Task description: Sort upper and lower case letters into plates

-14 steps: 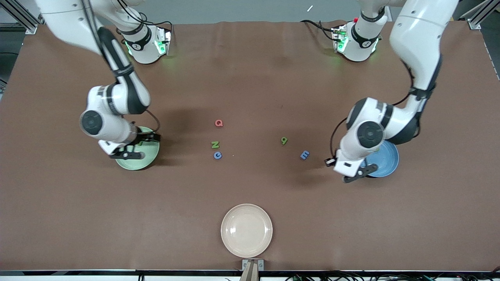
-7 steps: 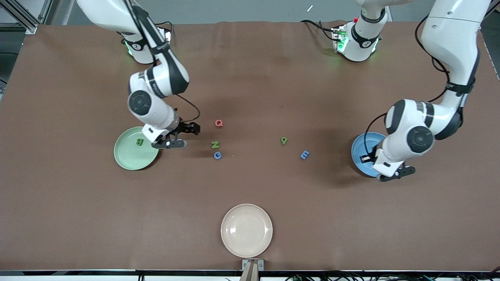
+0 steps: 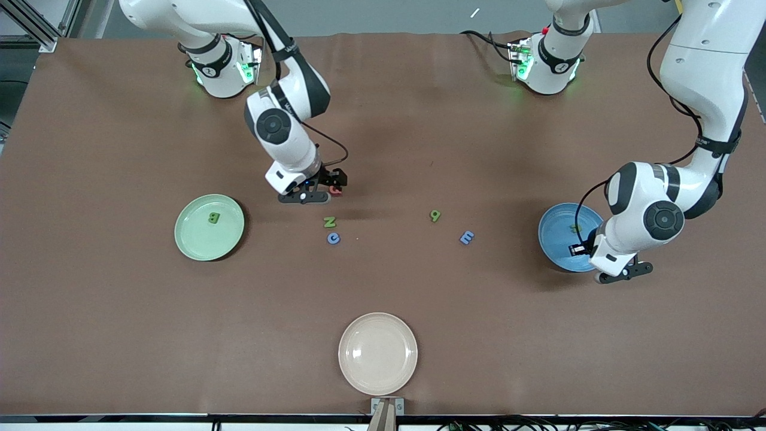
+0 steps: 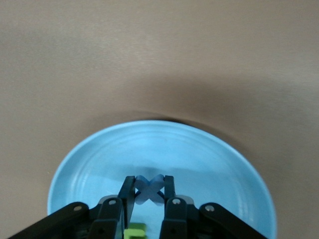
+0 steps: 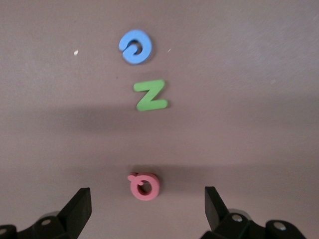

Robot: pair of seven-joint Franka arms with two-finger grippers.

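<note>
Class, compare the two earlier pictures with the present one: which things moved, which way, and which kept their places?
The right gripper left the mint green plate and travelled to the red Q, jaws open. The left gripper, shut on a blue x, shifted across the blue plate toward the left arm's end of the table. The green B, both plates and the other letters stayed put.

Right claw (image 5: 144,209) spread over red Q (image 5: 144,185); green Z (image 5: 151,95), blue letter (image 5: 135,47).
</note>
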